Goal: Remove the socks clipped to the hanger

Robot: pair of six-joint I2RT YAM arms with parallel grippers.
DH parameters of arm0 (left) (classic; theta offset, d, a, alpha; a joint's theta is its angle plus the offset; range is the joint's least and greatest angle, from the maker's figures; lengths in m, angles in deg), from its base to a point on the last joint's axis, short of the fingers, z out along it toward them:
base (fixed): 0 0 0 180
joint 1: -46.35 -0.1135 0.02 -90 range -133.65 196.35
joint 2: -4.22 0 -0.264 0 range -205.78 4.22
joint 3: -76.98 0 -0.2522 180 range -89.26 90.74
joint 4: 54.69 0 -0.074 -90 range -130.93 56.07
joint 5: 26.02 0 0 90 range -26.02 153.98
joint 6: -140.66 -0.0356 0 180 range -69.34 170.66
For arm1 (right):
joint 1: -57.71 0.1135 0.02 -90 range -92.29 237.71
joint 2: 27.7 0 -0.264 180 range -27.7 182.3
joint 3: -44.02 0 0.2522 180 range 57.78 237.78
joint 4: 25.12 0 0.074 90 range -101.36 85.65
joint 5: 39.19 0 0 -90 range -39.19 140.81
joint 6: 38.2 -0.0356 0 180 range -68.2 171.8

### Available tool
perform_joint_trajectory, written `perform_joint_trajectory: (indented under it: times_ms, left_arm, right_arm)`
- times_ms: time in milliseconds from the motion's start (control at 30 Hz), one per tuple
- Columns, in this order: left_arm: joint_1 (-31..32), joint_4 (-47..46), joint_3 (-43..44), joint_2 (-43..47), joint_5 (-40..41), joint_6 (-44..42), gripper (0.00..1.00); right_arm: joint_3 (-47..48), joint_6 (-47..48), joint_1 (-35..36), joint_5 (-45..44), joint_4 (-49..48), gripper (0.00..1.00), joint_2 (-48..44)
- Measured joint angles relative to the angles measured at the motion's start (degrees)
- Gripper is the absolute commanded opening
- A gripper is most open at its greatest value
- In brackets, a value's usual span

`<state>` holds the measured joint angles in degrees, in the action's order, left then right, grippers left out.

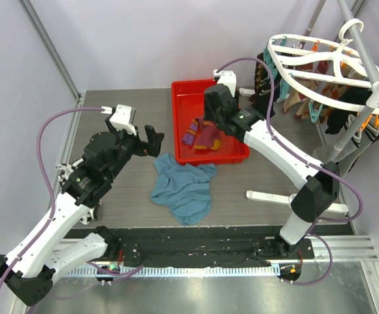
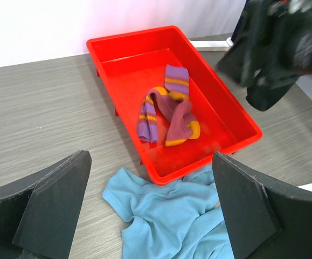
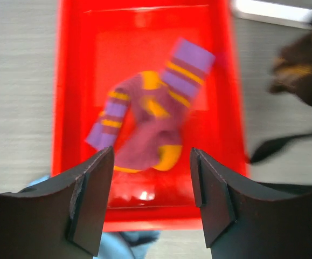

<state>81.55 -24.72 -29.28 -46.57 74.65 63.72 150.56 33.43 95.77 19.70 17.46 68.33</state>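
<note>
Purple-and-orange striped socks (image 1: 201, 136) lie in the red tray (image 1: 182, 93); they also show in the left wrist view (image 2: 166, 113) and the right wrist view (image 3: 147, 113). The white oval hanger (image 1: 320, 69) stands at the far right with several dark and patterned socks (image 1: 346, 108) clipped under it. My right gripper (image 1: 214, 125) is open and empty above the tray, over the striped socks (image 3: 151, 186). My left gripper (image 1: 151, 140) is open and empty, left of the tray, above a blue shirt (image 2: 150, 205).
A light blue shirt (image 1: 184, 186) lies crumpled on the grey table in front of the tray. The hanger's white stand foot (image 1: 271, 196) rests on the table at the right. A metal frame pole (image 1: 48, 46) runs along the left.
</note>
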Motion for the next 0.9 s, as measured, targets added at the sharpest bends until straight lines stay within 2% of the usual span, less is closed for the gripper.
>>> perform_joint_trajectory:
  times_ms: [200, 367, 767, 900]
  left_arm:
    - [0.0, -0.5, -2.2, 0.5, 0.3, 0.0, 1.00]
    - [0.0, -0.5, -2.2, 0.7, 0.2, 0.0, 1.00]
    - [0.0, -0.7, -2.3, 1.4, -0.2, 0.0, 1.00]
    - [0.0, -0.8, -2.4, 1.4, -0.3, 0.0, 1.00]
  right_arm:
    - [8.3, -5.0, 0.5, -14.1, 11.8, 0.64, 0.1]
    - [10.7, -7.5, 0.4, -22.7, 17.9, 0.64, 0.1]
    - [11.7, -7.4, -0.3, -35.5, 22.7, 0.64, 0.9]
    - [11.6, -6.6, -2.6, -36.9, 22.2, 0.59, 0.9]
